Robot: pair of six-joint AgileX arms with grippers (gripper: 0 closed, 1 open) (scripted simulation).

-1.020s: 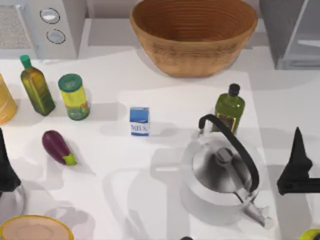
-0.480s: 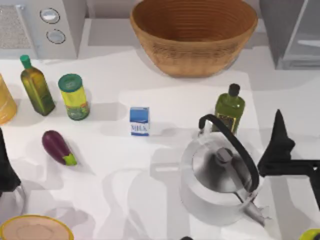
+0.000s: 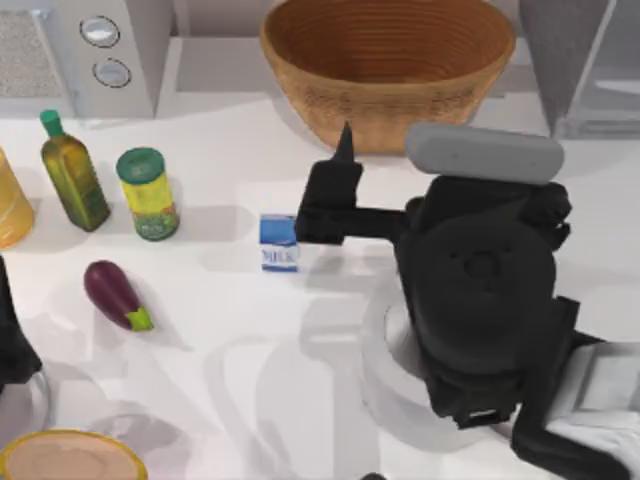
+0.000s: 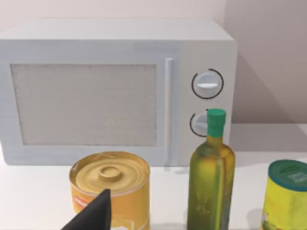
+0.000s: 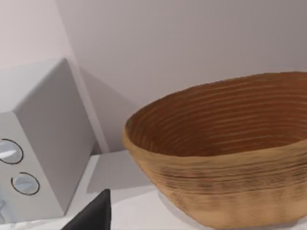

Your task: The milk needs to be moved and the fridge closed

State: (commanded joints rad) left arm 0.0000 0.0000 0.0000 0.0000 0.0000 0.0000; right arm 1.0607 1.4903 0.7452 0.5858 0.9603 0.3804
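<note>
The milk (image 3: 277, 243), a small blue and white carton, stands upright in the middle of the table. My right gripper (image 3: 340, 170) hovers just to its right and slightly behind it, apart from the carton, with the bulky black arm (image 3: 480, 300) stretching over the table's right half. The fridge (image 3: 585, 65), a large grey box with a paler inside, stands at the back right corner, and its door stands open. My left gripper (image 3: 8, 335) is parked at the table's left edge; its dark tip (image 4: 91, 215) shows in the left wrist view.
A wicker basket (image 3: 388, 70) sits at the back centre, and a microwave (image 3: 90, 55) at the back left. On the left stand a green-capped oil bottle (image 3: 73, 170), a green-lidded yellow jar (image 3: 148, 193) and a yellow can (image 3: 10, 210); an eggplant (image 3: 117, 295) lies nearby. A kettle (image 3: 385, 335) lies mostly under the right arm.
My right arm has swung from the table's right edge leftward over the kettle and dark-capped bottle to beside the milk. The milk and the left arm have not moved.
</note>
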